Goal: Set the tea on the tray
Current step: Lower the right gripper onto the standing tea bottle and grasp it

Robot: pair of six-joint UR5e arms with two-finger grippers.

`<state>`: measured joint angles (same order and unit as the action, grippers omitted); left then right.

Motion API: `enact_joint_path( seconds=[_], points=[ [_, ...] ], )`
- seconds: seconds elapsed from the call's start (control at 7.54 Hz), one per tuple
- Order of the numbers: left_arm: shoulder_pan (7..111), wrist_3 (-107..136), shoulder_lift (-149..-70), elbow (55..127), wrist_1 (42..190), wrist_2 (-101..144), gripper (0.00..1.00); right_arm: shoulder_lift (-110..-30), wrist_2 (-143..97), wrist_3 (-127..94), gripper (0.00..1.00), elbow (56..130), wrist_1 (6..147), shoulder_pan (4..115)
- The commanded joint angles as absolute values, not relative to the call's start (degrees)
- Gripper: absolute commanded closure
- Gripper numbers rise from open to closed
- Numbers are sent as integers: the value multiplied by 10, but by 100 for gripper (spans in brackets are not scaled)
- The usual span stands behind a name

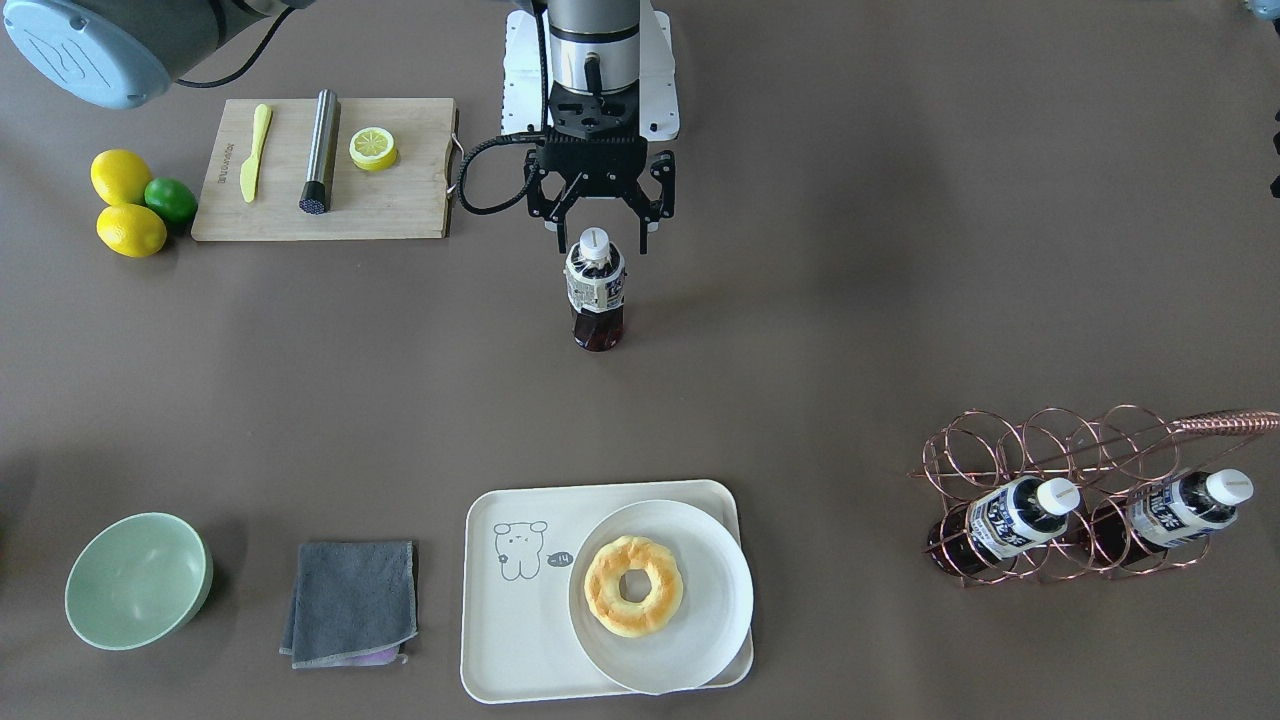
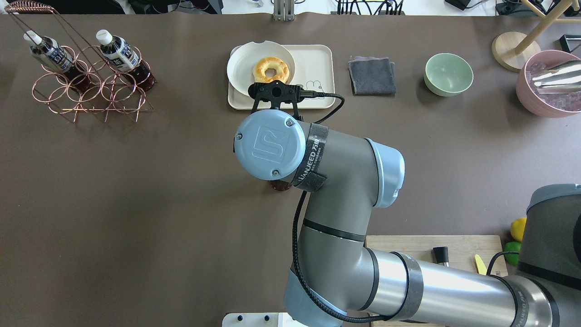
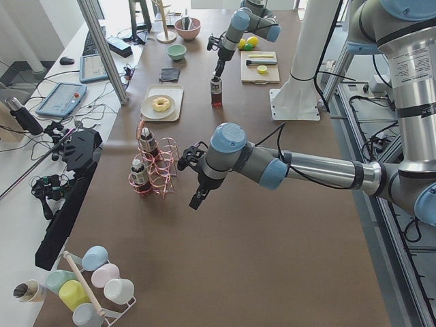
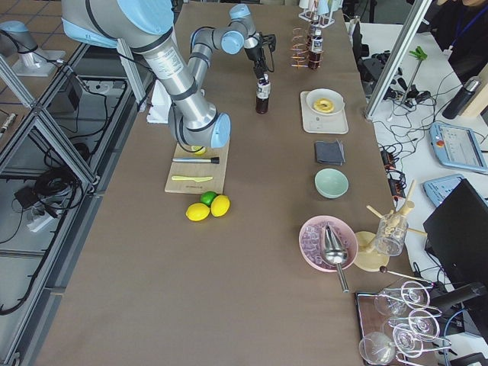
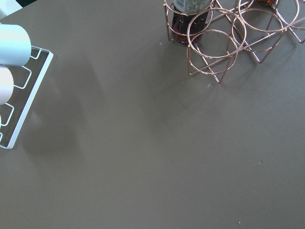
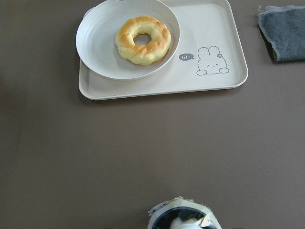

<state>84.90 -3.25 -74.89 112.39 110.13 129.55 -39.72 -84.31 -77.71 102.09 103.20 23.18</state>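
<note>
Two fingers (image 1: 645,235) of the right gripper (image 1: 603,236) stand spread, one on each side of the white cap of the tea (image 1: 596,292). The bottle stands upright on the bare counter (image 1: 800,330) right under the wrist. Nothing is grasped, and whether either finger touches the cap cannot be told. The bottle's long axis is vertical, so the fingers meet it from above and would close across the neck.

The tray (image 1: 510,640) lies well apart from the bottle, straight out from the robot toward the counter's far edge, and the right arm is plainly the nearer one. A plate (image 1: 700,640) with a doughnut (image 1: 633,585) takes up the tray's half on the robot's left, leaving only the bunny side bare (that, I judge, is where the bottle has to go).

From overhead the arm's own wrist hides nearly all of the bottle, with just a sliver of dark base showing. The right wrist view cuts it off at the bottom edge and shows no fingers. The left gripper (image 3: 197,199) hangs over the counter near the wire rack (image 3: 163,178), which holds two like bottles (image 3: 139,174). It appears only in the side view, so whether it is spread or clenched cannot be told
</note>
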Motion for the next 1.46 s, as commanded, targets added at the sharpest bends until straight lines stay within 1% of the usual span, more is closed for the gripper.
enact_joint_path(
  seconds=[0.0,0.4,0.93,1.06,1.19,1.33],
  points=[
    [849,-33,-749,1124,1101,1296,2,-400,-840,-773,19,1013,1020,232],
    [849,-32,-749,1125,1101,1296,2,-396,-841,-770,28,1022,1047,234],
    [849,-32,-749,1125,1101,1296,2,-396,-841,-770,34,1022,1048,236],
    [849,-32,-749,1125,1101,1296,2,-396,-842,-770,61,1022,1048,237],
    [849,-32,-750,1125,1101,1296,1,-396,-841,-770,100,1026,1049,238],
    [849,-32,-750,1126,1101,1296,2,-396,-841,-770,100,1025,1049,240]
  ],
)
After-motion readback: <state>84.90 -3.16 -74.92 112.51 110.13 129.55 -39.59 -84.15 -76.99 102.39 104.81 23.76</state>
